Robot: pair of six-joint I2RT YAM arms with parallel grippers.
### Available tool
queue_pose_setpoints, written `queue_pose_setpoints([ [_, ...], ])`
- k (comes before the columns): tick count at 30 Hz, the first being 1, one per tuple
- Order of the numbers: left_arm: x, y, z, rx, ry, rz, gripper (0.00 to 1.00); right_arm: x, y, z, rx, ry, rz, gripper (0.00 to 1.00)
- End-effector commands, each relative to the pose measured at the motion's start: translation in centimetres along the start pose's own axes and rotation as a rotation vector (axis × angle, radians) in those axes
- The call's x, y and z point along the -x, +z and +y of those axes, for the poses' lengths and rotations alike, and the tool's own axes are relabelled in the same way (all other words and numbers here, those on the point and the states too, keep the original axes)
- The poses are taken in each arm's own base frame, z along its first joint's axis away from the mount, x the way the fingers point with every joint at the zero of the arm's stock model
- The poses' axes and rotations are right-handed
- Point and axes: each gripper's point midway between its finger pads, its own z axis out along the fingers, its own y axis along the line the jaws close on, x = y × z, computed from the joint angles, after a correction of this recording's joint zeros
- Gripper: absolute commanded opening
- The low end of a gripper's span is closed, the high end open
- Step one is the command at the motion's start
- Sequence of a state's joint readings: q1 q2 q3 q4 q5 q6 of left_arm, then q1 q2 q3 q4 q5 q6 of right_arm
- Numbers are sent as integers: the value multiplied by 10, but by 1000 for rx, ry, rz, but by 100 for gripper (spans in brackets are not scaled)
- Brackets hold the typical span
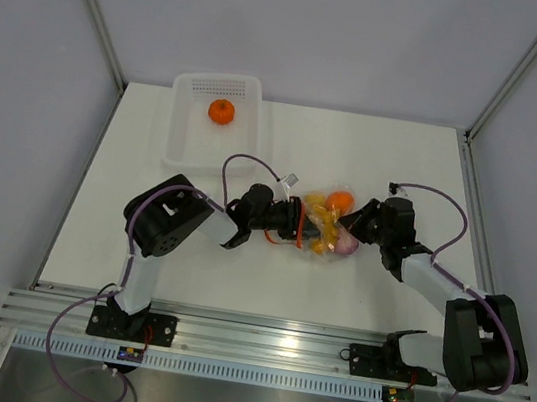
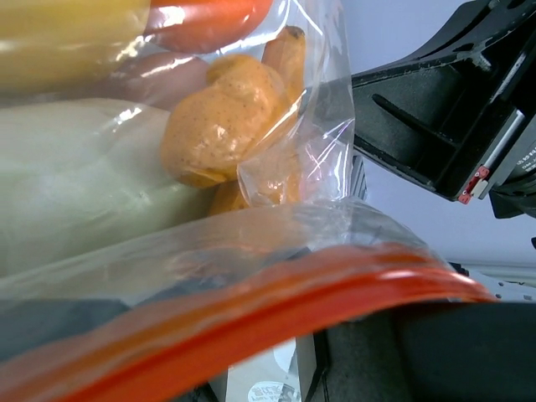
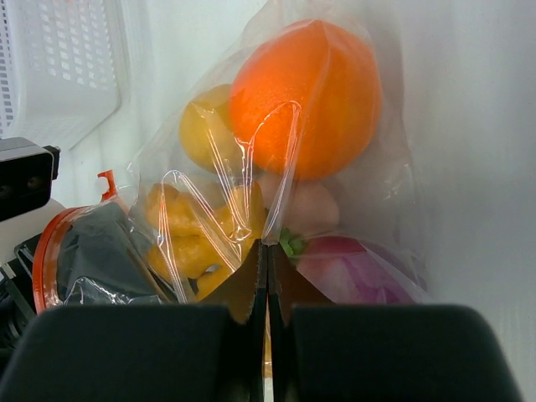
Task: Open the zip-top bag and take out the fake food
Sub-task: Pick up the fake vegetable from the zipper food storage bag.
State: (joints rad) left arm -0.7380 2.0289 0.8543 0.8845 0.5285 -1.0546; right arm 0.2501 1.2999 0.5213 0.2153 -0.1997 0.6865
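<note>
The zip-top bag [image 1: 324, 224] lies at mid-table between my two grippers, its red-orange zipper strip [image 2: 251, 322] curving across the left wrist view. Fake food fills it: an orange ball [image 3: 306, 96], yellow pieces [image 3: 188, 226], a purple-pink onion piece [image 3: 352, 272] and a white radish piece [image 2: 75, 176]. My right gripper [image 3: 268, 247] is shut on a fold of the bag's clear plastic at the bag's right end. My left gripper [image 1: 296, 222] is at the bag's mouth with its jaws closed on it. One dark finger [image 3: 100, 251] sits inside the zipper loop.
A white perforated basket [image 1: 182, 138] stands at the back left with one orange tangerine [image 1: 221, 111] in it. The right arm's black wrist [image 2: 444, 126] is close in front of the left wrist camera. Grey walls close in the table on three sides.
</note>
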Motion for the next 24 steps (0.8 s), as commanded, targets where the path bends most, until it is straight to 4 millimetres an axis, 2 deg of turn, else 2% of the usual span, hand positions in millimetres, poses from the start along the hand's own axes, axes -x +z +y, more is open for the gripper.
queue_pose_setpoints([
  [1,10,0,-25,-60,71,-19,16,11,0,14,30,-4,-35,0],
  [5,12,-4,-29,-69,65,-16,14,18,4,1,-53,17,-46,0],
  [10,19,-14,-34,-85,48,-29,13,31,-1,-19,-106,80,-85,0],
  [18,28,-25,-35,-82,39,-44,12,59,-30,-55,-266,148,-257,0],
  [24,34,-35,-34,-74,28,-56,12,71,-52,-67,-334,180,-366,0],
])
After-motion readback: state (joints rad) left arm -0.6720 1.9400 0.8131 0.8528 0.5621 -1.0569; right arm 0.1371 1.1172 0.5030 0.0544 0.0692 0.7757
